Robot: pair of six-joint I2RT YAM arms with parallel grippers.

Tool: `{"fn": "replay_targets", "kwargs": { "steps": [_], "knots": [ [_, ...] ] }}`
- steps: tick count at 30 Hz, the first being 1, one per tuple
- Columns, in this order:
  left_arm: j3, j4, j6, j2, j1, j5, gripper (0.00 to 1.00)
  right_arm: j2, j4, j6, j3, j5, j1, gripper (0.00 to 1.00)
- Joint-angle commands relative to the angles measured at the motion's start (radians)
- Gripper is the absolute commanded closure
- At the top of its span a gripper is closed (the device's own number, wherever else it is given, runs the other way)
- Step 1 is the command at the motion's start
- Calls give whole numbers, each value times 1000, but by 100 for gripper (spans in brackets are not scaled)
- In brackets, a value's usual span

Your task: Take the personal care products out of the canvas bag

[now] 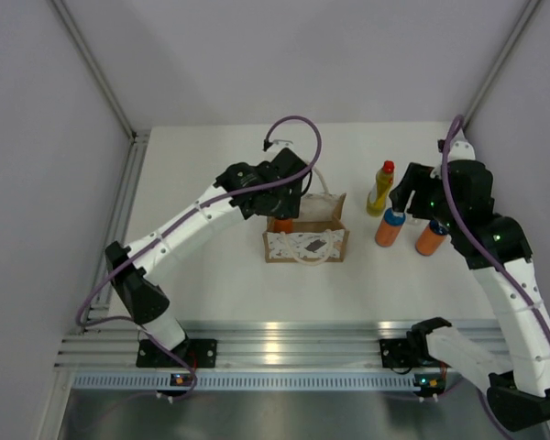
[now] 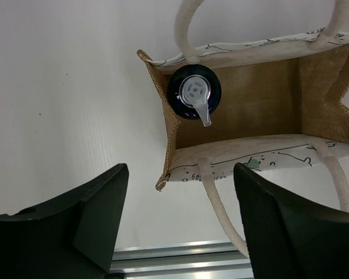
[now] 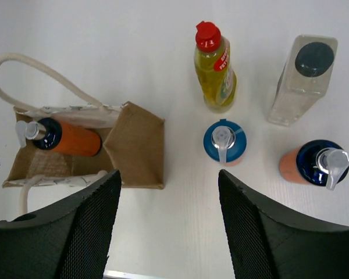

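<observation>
Left wrist view looks straight down into the open canvas bag. The bagged orange bottle, the only one inside, stands in an end corner with its blue cap and pump nozzle facing the lens, so its long axis runs roughly up toward the camera. The left pincer is spread wide and holds nothing. The bottle lies ahead of the gap between its fingers, past the bag's near wall and a rope handle that crosses the way in. The cap hides the bottle's body here, so I cannot say whether it stands plumb or leans on the end wall. The right wrist view shows its orange side slanting, which may only be perspective. The left arm is plainly the nearer, hanging over that end of the bag in the top external view. The right pincer is likewise spread and empty, off to the bag's far side above the tabletop. The yellow bottle, the whitish bottle, one orange bottle and a second orange bottle stand there outside the bag. In the top external view the right arm seems to cover the whitish bottle.
</observation>
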Motion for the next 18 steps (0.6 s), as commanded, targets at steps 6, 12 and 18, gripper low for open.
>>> {"fn": "replay_targets", "kwargs": {
  "steps": [6,12,18],
  "knots": [
    [95,-4,-59,100,-2,-77,34,-44,-23,30,-67,-117,-14,34],
    [119,33,-85,167,1,-89,39,-59,-24,23,-70,-151,-14,34],
    [150,36,-116,236,3,-126,47,-79,-24,21,-82,-181,-14,34]
  ]
}}
